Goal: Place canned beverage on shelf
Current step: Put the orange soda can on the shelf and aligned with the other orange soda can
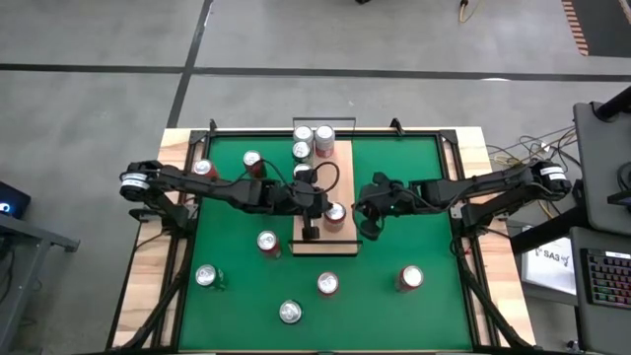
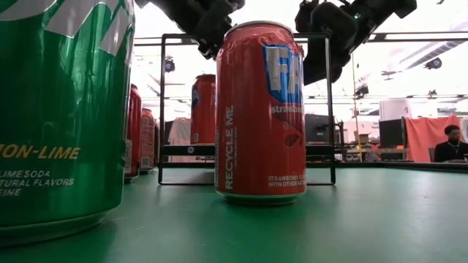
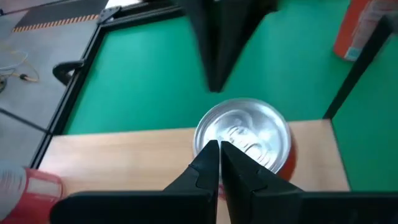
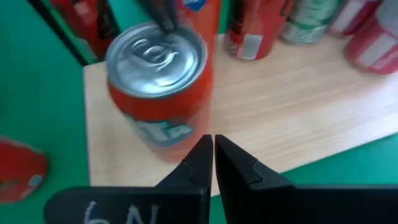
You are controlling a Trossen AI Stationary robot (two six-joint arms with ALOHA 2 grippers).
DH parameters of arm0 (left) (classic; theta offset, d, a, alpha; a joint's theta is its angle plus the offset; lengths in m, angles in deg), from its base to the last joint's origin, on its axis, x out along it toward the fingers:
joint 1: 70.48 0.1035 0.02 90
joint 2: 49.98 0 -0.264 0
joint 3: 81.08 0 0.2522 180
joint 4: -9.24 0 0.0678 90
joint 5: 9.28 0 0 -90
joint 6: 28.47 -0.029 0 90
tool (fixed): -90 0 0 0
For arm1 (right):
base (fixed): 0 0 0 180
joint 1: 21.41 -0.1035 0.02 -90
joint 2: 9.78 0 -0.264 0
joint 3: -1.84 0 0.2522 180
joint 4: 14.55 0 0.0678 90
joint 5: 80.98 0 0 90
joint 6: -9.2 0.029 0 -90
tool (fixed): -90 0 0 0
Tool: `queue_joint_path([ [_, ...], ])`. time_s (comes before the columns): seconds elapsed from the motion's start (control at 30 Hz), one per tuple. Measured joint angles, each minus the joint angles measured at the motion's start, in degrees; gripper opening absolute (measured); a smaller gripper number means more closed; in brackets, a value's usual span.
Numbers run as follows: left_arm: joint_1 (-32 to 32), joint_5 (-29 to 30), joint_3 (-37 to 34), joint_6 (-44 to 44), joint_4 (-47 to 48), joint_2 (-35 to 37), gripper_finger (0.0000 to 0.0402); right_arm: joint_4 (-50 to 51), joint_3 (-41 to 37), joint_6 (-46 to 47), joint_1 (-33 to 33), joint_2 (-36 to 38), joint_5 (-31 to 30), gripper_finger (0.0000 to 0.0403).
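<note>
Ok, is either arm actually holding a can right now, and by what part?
Nothing is held. The left gripper and the right gripper both have their jaws shut on nothing, hovering near the red can that stands free on the shelf.

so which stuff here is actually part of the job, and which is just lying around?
Job:
- shelf
- red can standing on it near the middle
- cans at its far end
- loose cans on the mat, still to be shelved
- left hand, shut
- right hand, shut

Lying about:
- green mat
- keyboard
</note>
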Motion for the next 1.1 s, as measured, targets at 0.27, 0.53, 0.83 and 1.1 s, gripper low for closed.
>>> queue_joint_path([
  [0.27,-1.1,-3.6,3.5,-1.6,4.0,0.2,0.0,-2.0,0.0,-1.2,0.4,0.0,-2.9,0.0009],
  [0.53,-2.7,-11.7,3.4,-1.2,8.0,0.2,0.0,-8.3,0.0,-4.9,1.0,-0.4,-4.3,0.0009],
  [0.83,-3.0,-11.2,0.2,2.8,6.5,0.1,0.0,-18.6,0.0,-10.5,3.3,-4.1,-4.3,0.0009],
  [1.1,-2.8,-7.7,0.2,3.5,3.6,0.1,0.0,-19.2,0.0,-11.5,5.3,-6.8,-2.8,0.0009],
])
